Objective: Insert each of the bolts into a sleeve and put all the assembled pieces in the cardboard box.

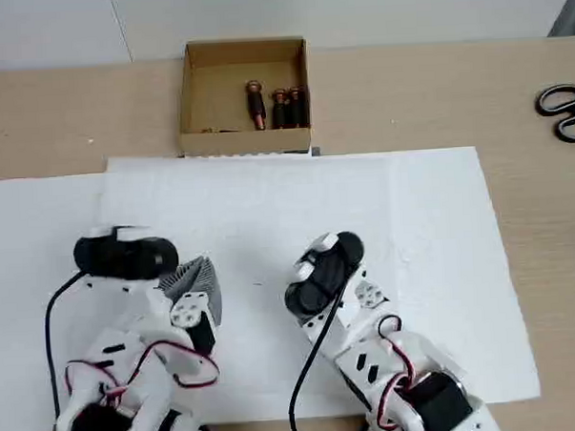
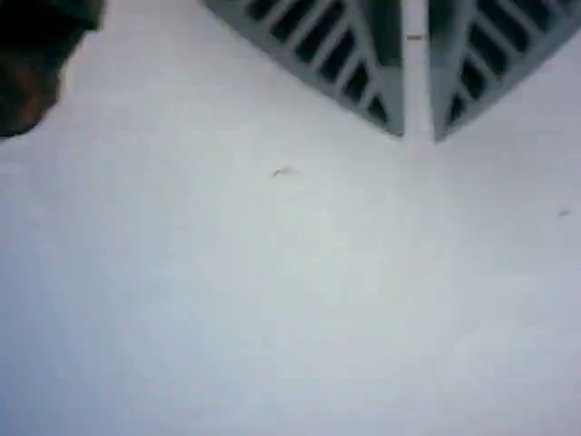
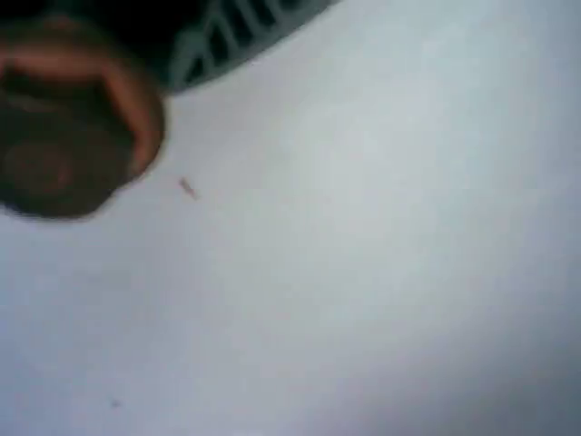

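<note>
The cardboard box (image 1: 245, 141) stands at the far middle of the table. Inside it lie three copper-coloured bolt-and-sleeve pieces: one longer piece (image 1: 255, 104) and two shorter ones (image 1: 280, 108) (image 1: 297, 106) side by side. My left gripper (image 1: 201, 279) rests low over the white paper at the near left. Its grey ribbed fingers (image 2: 363, 64) are shut together with nothing between them. My right arm's wrist (image 1: 323, 271) sits low over the paper at the near middle, with its gripper tucked underneath. Both arms are well short of the box.
A large white paper sheet (image 1: 384, 230) covers the table in front of the box. Black-handled scissors (image 1: 565, 113) lie at the far right edge. Bare wooden tabletop (image 1: 73, 110) flanks the box on both sides.
</note>
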`<state>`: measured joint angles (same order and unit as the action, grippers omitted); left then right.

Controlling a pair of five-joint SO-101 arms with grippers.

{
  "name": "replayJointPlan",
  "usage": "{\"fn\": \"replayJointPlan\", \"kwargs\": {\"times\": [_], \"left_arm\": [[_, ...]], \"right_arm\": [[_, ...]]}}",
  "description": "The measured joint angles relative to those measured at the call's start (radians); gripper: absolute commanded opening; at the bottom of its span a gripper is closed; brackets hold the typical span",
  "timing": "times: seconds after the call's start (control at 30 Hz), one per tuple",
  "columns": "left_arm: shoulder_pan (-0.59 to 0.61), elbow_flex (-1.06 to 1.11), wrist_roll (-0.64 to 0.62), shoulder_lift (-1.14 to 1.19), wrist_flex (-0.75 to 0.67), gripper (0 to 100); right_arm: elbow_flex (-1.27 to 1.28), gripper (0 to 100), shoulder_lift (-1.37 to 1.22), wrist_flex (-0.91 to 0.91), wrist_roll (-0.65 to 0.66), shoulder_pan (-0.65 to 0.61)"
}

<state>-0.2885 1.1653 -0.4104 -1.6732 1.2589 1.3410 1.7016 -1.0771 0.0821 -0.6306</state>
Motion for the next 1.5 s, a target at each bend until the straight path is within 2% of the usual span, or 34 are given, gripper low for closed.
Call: {"fn": "replayJointPlan", "kwargs": {"times": [0.17, 0.37, 0.53, 0.77, 0.93, 1.1, 1.5], "left_arm": [[0.100, 0.172, 0.083, 0.008, -0.072, 1], [0.198, 0.361, 0.238, 0.008, -0.262, 1], [0.213, 0.433, 0.333, 0.008, -0.353, 1], [0.216, 0.473, 0.354, 0.009, -0.364, 1], [0.216, 0.471, 0.351, 0.009, -0.364, 1], [0.216, 0.471, 0.350, 0.009, -0.364, 1], [0.216, 0.471, 0.350, 0.009, -0.364, 1]], "right_arm": [[0.000, 0.2, 0.000, 0.000, 0.000, 0.063], [0.000, 0.2, 0.000, 0.000, 0.000, 0.141], [0.000, 0.2, 0.000, 0.000, -0.020, 0.212], [-0.068, 0.2, -0.055, 0.006, -0.080, 0.241], [-0.221, 0.2, -0.265, 0.120, -0.080, 0.249], [-0.436, 0.3, -0.615, 0.207, -0.080, 0.249], [-1.232, 0.3, -1.540, 0.264, -0.080, 0.249]]}}
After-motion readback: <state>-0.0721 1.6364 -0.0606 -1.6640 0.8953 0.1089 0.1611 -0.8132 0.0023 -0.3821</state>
